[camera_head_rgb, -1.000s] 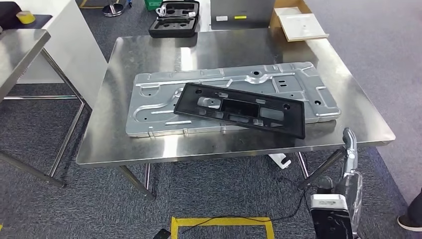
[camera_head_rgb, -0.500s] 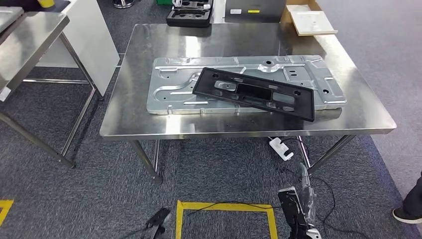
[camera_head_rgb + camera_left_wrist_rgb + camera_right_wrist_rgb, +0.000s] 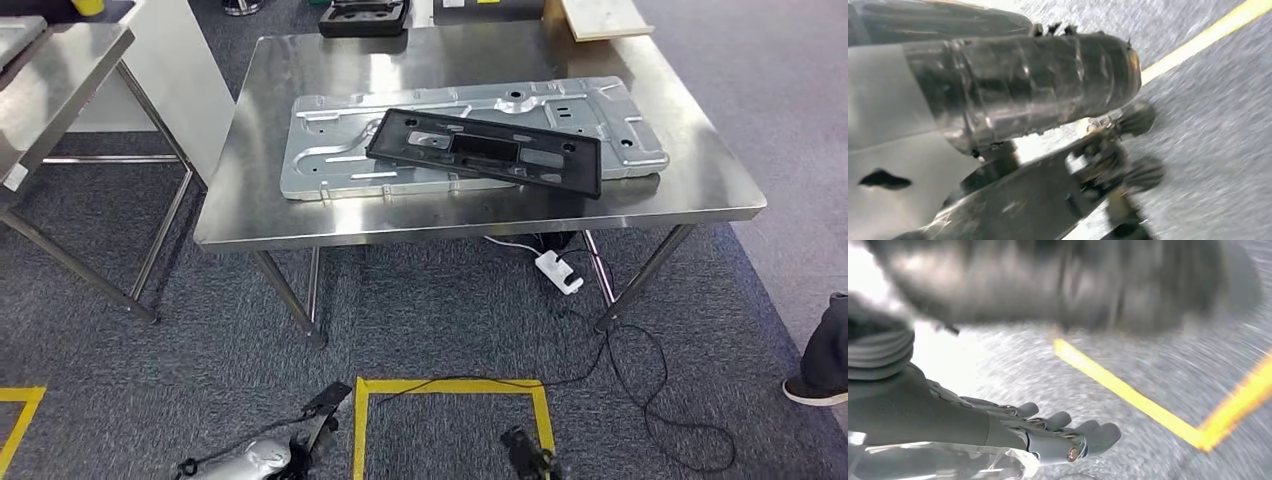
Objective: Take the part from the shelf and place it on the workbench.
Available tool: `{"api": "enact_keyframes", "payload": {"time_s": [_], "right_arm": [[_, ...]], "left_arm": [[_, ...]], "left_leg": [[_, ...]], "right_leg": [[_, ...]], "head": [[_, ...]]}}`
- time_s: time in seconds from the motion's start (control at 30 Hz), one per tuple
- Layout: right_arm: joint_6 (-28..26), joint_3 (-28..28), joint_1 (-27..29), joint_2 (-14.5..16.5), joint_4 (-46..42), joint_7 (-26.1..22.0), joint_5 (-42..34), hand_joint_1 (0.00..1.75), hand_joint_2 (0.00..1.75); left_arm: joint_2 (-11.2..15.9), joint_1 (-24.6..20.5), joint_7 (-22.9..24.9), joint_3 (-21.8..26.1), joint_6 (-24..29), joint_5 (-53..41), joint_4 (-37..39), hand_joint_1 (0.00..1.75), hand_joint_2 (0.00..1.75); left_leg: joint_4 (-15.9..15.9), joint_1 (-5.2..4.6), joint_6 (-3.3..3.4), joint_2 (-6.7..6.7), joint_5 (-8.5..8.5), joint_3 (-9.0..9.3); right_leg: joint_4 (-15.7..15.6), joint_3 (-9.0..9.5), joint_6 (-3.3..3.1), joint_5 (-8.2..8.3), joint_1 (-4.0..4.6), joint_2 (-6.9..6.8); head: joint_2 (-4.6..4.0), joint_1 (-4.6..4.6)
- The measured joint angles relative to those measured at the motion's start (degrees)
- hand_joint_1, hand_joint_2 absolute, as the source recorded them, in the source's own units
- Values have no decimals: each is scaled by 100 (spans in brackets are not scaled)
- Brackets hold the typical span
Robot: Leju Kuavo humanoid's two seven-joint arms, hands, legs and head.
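Observation:
The black rectangular frame part (image 3: 485, 150) lies flat on a silver stamped sheet (image 3: 330, 160), which rests on the steel workbench (image 3: 230, 225). Both arms hang low, well short of the bench. In the head view my left hand (image 3: 318, 418) is near the floor tape and my right hand (image 3: 525, 455) sits at the bottom edge. The left wrist view is blurred; there my left hand (image 3: 1118, 150) holds nothing and its dark fingers (image 3: 1138, 120) reach out over carpet. My right hand (image 3: 1048, 432) has its fingers (image 3: 1098, 435) stretched out and empty above the yellow tape.
A second steel table (image 3: 50, 70) and a white cabinet (image 3: 190, 80) stand at the left. A black case (image 3: 362, 15) and a cardboard box (image 3: 600, 15) lie behind the bench. A power strip (image 3: 560, 272) with cable and a yellow tape square (image 3: 450, 385) are on the carpet. A person's shoe (image 3: 815, 385) is at right.
The view has pulled back from the bench, so the whole scene shifted. My right arm, raised near the bench edge a second ago, has dropped low; the left arm has come into view.

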Motion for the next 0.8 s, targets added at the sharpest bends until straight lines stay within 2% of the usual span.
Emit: {"api": "enact_keyframes", "payload": {"time_s": [0.03,0.07,0.1,0.13,0.17,0.2,0.23,0.27,0.3,0.33,0.37,0.4,0.43,0.47,0.5,0.53,0.57,0.6,0.63,0.67,0.7,0.73,0.77,0.8], "right_arm": [[50,96,-39,20,84,148,158,0,175],[72,195,-86,34,167,271,229,0,175],[81,270,-126,41,237,343,203,0,175],[95,322,-155,50,293,375,130,0,175],[124,358,-178,56,344,384,50,0,175],[166,380,-200,62,387,376,-9,0,175],[208,398,-218,69,421,364,-41,0,175],[246,418,-235,75,455,356,-53,0,175],[278,436,-253,82,486,356,-54,0,175],[311,457,-269,89,521,365,-58,0,175],[341,479,-283,93,560,386,-62,0,175],[349,502,-288,95,603,428,-65,0,175],[327,523,-281,96,642,480,-74,0,175],[278,536,-261,95,676,530,-92,0,175],[223,546,-240,92,712,571,-121,0,175],[184,550,-222,89,739,594,-151,0,175],[165,554,-209,86,767,606,-176,0,175],[160,557,-201,83,791,611,-189,0,175],[159,560,-195,81,811,614,-193,0,175],[158,563,-190,80,828,615,-197,0,175],[158,565,-190,78,841,616,-200,0,175],[158,567,-195,76,852,618,-203,0,175],[157,568,-204,74,860,620,-203,0,175],[159,570,-213,72,869,624,-203,0,131]], "left_arm": [[-17,-28,45,-3,-26,-21,0,0,0],[-36,-59,71,-5,-38,-33,0,0,0],[-52,-86,82,-7,-42,-37,-1,0,0],[-69,-107,85,-8,-42,-39,-1,0,0],[-89,-123,81,-8,-36,-39,-2,0,0],[-105,-139,72,-9,-29,-39,-2,0,0],[-117,-159,59,-10,-19,-39,-2,0,0],[-126,-191,43,-11,-9,-39,-2,0,0],[-134,-221,31,-11,-3,-39,-2,0,0],[-144,-244,21,-11,1,-38,-2,0,0],[-155,-258,16,-11,3,-35,-2,0,0],[-164,-256,13,-11,3,-29,-2,0,0],[-171,-253,8,-11,6,-22,-2,0,0],[-176,-251,-3,-11,9,-13,-2,0,0],[-184,-245,-19,-11,13,-5,-2,0,0],[-192,-236,-37,-11,17,0,-2,0,0],[-201,-222,-54,-11,18,4,-2,0,0],[-209,-207,-64,-11,19,8,-2,0,0],[-214,-196,-70,-11,19,11,-2,0,0],[-217,-191,-73,-11,19,15,-2,0,0],[-219,-190,-75,-11,19,19,-2,0,0],[-219,-191,-77,-11,19,22,-2,0,0],[-219,-195,-78,-11,20,24,-2,0,0],[-219,-199,-79,-11,21,25,-2,0,0]], "left_leg": [[352,1,-15,0,-279,-88],[709,3,-27,0,-468,-146],[943,4,-31,0,-498,-145],[1011,3,-28,0,-399,-60],[914,2,-17,0,-234,108],[640,-1,5,-1,-85,369],[270,-8,33,-2,-39,665],[-140,-22,60,-4,-83,950],[-456,-39,85,-8,-154,1148],[-650,-58,104,-10,-215,1241],[-748,-72,122,-13,-205,1261],[-764,-59,155,0,-132,1219],[-791,-46,191,10,-56,1177],[-814,-29,234,20,34,1119],[-826,-13,271,28,127,1037],[-817,-16,290,25,204,945],[-801,-17,297,28,278,843],[-778,-17,292,33,343,734],[-742,-16,277,42,408,610],[-696,-12,259,48,466,483],[-638,-8,233,52,519,358],[-578,-9,200,53,566,239],[-523,-11,164,53,605,156],[-489,-15,126,52,651,101]], "right_leg": [[10,-83,-25,63,6,-2],[27,-176,-38,128,13,-3],[46,-270,-38,186,18,-5],[68,-366,-35,243,22,-6],[92,-460,-30,298,23,-6],[117,-541,-20,351,23,-1],[138,-608,-6,400,25,4],[151,-654,20,453,27,5],[148,-677,50,510,26,3],[127,-685,85,573,23,-1],[101,-685,120,638,19,-5],[86,-690,151,661,10,-1],[123,-719,181,588,7,6],[257,-772,207,389,4,11],[510,-848,232,88,-6,16],[852,-929,254,-235,-12,17],[1220,-996,275,-473,-21,16],[1531,-1028,297,-566,-30,16],[1694,-979,319,-480,-43,15],[1680,-844,340,-305,-61,14],[1477,-605,360,-133,-87,14],[1115,-300,378,-87,-105,16],[696,-13,371,-169,-103,26],[361,187,352,-283,-91,31]], "head": [[0,-12],[0,-16],[0,-14],[0,-15],[0,-14],[0,-15],[0,-16],[0,-15],[0,-12],[0,-21],[0,-28],[0,-32],[0,-37],[0,-17],[0,1],[0,14],[0,27],[0,28],[0,27],[0,27],[0,27],[0,29],[0,21],[0,13]]}}
